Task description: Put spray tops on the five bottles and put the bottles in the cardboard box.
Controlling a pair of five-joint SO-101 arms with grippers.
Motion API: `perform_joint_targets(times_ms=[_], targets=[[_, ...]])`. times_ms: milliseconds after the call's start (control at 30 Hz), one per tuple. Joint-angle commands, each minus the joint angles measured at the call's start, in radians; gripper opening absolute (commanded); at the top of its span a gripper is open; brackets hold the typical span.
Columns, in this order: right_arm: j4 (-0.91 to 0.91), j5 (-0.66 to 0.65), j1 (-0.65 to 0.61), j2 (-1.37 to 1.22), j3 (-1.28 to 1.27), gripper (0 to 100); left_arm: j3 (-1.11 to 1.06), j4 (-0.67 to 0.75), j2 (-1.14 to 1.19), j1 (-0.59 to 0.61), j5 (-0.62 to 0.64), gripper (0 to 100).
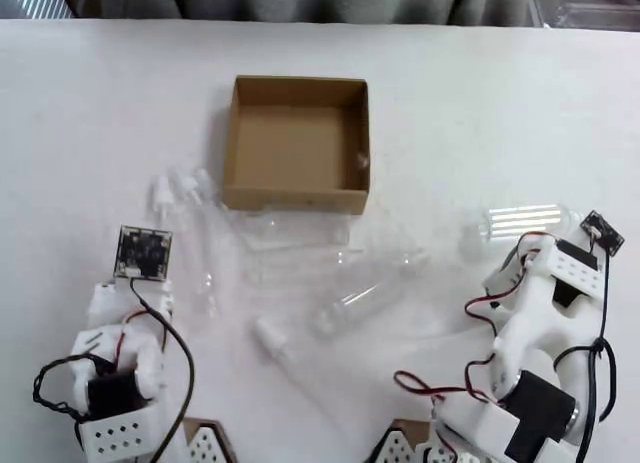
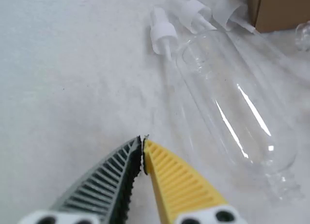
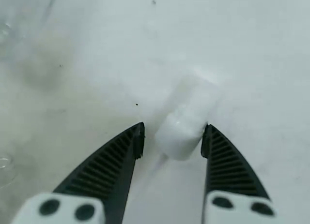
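Note:
The cardboard box (image 1: pixel 300 188) stands open and empty at the table's middle back. Several clear bottles without tops lie in front of it, among them one (image 1: pixel 355 295) at the centre and one (image 2: pixel 232 108) just ahead of my left gripper (image 2: pixel 143 141), which is shut on nothing above the white table. Three white spray tops (image 2: pixel 162 35) (image 2: pixel 193 13) (image 2: pixel 225 8) lie beyond that bottle, near the box corner (image 2: pixel 281 8). My right gripper (image 3: pixel 173 136) is open, low over the table, with a white spray top (image 3: pixel 186 125) lying between its fingers.
The left arm (image 1: pixel 120 353) sits at the front left and the right arm (image 1: pixel 545 283) at the front right. Another clear bottle (image 1: pixel 520 221) lies just beyond the right arm. A loose spray top (image 1: pixel 272 335) rests at the front centre.

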State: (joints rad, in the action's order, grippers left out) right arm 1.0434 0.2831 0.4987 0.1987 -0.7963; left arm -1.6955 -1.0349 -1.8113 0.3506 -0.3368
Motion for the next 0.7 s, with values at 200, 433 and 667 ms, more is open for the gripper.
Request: perform_joint_targets(times_ms=[200, 433, 667], targets=[[-0.033, -0.012, 0.001, -0.005, 0.029, 1.2, 0.003, 0.012, -0.013, 0.01, -0.006, 2], [-0.027, -0.176, -0.007, -0.159, 0.11, 1.5, 0.003, 0.011, -0.013, 0.01, -0.006, 2], [0.104, -0.876, -0.064, -0.209, 0.25, 1.9, 0.003, 0.009, -0.013, 0.01, -0.006, 2]])
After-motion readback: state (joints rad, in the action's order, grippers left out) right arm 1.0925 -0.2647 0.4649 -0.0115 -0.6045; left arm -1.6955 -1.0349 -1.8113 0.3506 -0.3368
